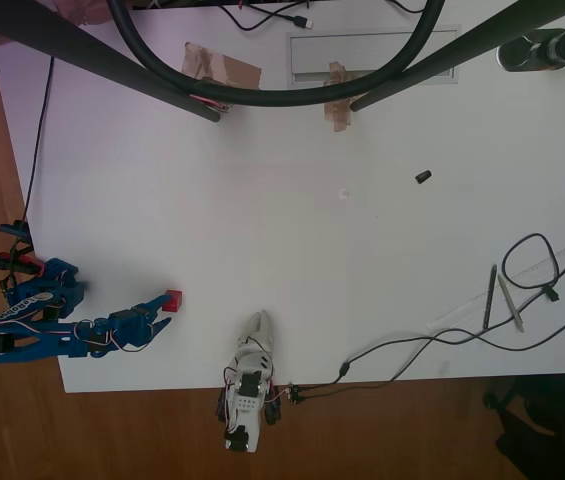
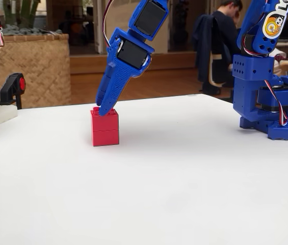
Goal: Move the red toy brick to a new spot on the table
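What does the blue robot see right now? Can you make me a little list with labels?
brick: small bright red plastic toy brick, standing upright on the table
table: large white flat tabletop
gripper: blue plastic two-finger gripper, tips down at the brick's top
grip: cannot tell if shut
extra: small black cylindrical bit, far off on the table

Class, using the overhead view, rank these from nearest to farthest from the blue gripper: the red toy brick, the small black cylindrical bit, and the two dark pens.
1. Small red plastic toy brick: at the tip of the blue two-finger gripper, lower left.
2. Small black cylindrical bit: upper right of centre.
3. Two slim dark pens: far right, near the cable.
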{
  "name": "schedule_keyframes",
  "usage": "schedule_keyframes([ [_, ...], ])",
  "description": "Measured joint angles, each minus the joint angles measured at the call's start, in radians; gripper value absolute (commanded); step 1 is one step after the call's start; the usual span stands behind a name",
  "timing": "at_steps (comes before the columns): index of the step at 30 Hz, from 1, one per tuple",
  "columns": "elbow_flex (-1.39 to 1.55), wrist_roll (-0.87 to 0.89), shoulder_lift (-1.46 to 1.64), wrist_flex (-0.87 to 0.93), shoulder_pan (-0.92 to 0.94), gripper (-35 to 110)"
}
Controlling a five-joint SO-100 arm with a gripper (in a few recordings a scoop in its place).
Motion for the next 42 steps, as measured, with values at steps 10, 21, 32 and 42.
schedule_keyframes([
  [10, 0.067, 0.057, -0.008, -0.038, -0.044, 20],
  [21, 0.132, 0.114, -0.061, -0.196, -0.061, 18],
  [32, 0.132, 0.17, -0.074, -0.235, -0.058, 0],
  [42, -0.103, 0.213, -0.04, 0.092, 0.097, 0],
])
